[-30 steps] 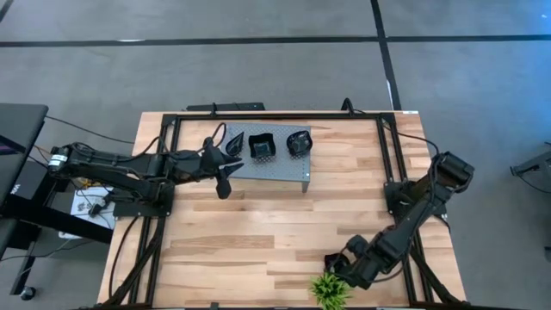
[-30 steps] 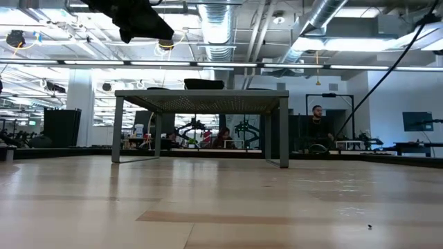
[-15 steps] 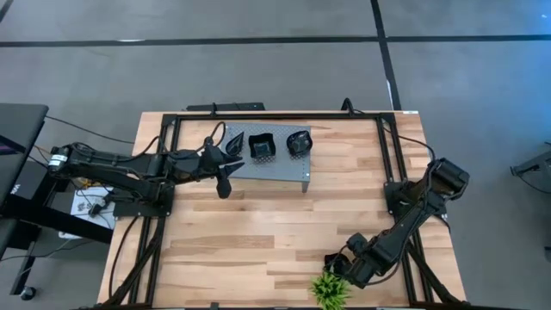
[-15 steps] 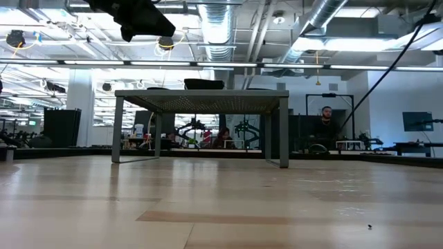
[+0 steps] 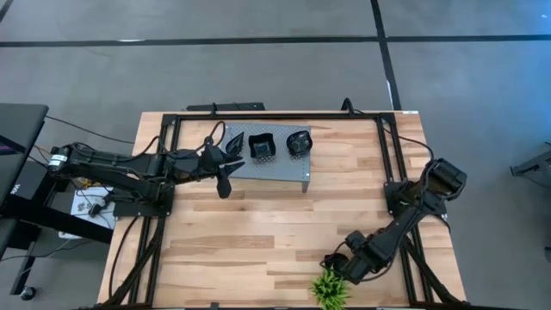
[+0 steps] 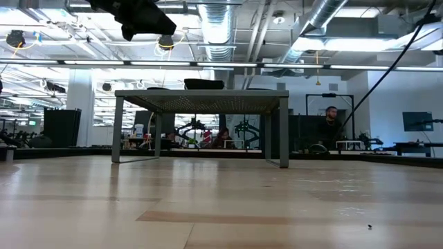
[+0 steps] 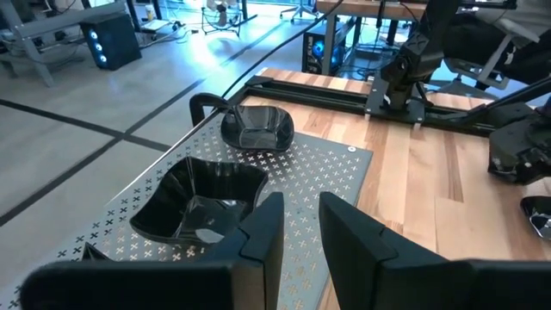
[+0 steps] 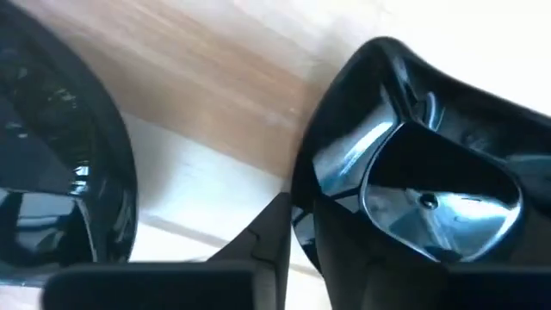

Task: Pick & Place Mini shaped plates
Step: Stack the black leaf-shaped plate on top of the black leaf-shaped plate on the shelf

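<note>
Right gripper is low at the near edge of the wooden table, just beside the small green plant. Its fingers pinch the rim of a shiny black mini plate. Another black plate lies close by. Left gripper hovers by the grey metal stand, fingers a little apart and holding nothing. Three black plates sit on the stand.

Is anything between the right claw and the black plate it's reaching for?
Nothing visible. The mini plate lies directly before the right claw, another plate beside it; the green plant stands alongside, not between.
</note>
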You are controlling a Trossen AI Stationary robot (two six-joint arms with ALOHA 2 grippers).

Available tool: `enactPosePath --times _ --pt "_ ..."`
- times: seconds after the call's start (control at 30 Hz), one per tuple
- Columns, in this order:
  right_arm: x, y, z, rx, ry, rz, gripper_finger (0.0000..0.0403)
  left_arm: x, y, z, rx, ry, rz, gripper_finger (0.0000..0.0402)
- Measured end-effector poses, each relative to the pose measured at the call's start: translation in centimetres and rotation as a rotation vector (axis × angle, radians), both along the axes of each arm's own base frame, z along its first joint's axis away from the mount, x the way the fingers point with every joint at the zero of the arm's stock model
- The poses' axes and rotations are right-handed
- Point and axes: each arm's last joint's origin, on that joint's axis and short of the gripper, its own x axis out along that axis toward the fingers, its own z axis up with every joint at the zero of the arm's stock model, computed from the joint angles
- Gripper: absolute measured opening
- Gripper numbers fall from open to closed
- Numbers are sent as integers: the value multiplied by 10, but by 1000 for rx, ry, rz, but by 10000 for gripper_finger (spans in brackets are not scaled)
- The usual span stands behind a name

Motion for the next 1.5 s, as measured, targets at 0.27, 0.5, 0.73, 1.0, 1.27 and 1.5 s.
enactPosePath --times 0.27,0.5,0.73,1.0,1.27,1.5 --pt "9 4 12 30 -1 -9 3 0 0 0 0 -5 0 79" --pt "12 6 23 22 2 5 2 0 0 1 0 -6 0 79" --pt "12 6 23 18 6 -20 1 0 0 0 0 -4 -1 79" --pt "15 3 22 13 20 -70 22 0 0 0 0 -2 -1 79" --pt "22 -4 22 16 17 -52 67 0 0 0 1 1 -1 79" --pt "20 -3 21 17 10 -16 82 0 0 -1 1 6 -1 79"
